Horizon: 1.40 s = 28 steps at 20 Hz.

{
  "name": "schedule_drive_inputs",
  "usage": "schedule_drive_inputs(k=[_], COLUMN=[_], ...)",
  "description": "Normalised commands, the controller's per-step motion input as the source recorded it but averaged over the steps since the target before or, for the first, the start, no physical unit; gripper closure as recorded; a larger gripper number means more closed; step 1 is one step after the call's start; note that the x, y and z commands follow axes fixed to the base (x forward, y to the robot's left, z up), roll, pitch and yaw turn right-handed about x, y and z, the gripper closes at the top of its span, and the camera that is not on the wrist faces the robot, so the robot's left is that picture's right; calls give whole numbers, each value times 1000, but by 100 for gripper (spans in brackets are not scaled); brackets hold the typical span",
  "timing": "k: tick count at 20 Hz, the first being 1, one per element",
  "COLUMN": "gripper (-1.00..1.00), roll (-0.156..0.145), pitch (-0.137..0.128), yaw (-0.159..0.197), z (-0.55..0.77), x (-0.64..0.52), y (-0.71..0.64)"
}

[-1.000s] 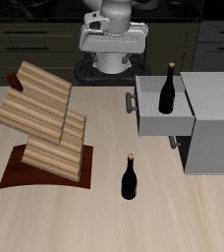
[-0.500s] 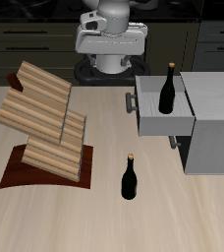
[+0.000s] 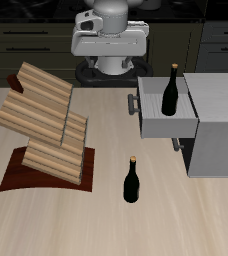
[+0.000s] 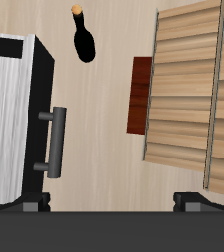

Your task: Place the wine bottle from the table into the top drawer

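two dark bottles show in the exterior view. one bottle (image 3: 171, 91) stands upright inside the top drawer (image 3: 163, 124), its base on the drawer floor and its cork tip rising above the drawer's back wall. the drawer is pulled out of the grey cabinet (image 3: 218, 145) toward the middle of the bench (image 3: 66, 225), with its bar handle (image 3: 132, 104) at the outer end. a second bar handle (image 3: 176, 145) sits lower on the cabinet front. the other bottle (image 3: 132, 181) stands upright on the bench, nearer the front edge, well apart from the cabinet and clear of the wooden rack (image 3: 45, 122). that rack is a stack of slanted slabs on a dark red base (image 3: 21, 178).

the arm (image 3: 109, 38) is raised at the back of the bench, over none of these things. the pincer itself is visible in the exterior view. in the wrist view only two dark finger tips (image 4: 30, 202) show at the picture's edge, set far apart, so the pincer is wide and holds nothing. that view also shows the bench bottle (image 4: 84, 39), the cabinet (image 4: 16, 118) with a bar handle (image 4: 55, 143), and the rack (image 4: 188, 89) with its red base (image 4: 139, 94).
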Motion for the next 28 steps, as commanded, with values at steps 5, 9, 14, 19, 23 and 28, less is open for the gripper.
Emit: schedule_drive_inputs(k=[5, 9, 14, 19, 23, 28], gripper=[-100, -100, -100, -100, -100, -100], roll=[-11, 47, -20, -13, -19, 13], pitch=[-1, -26, 1, 3, 19, 5], yaw=[-59, 57, -11, -10, -45, 3], z=[162, 132, 51, 36, 19, -36], x=[397, 365, 350, 400, 318, 346], y=[-192, 29, 46, 217, 155, 418])
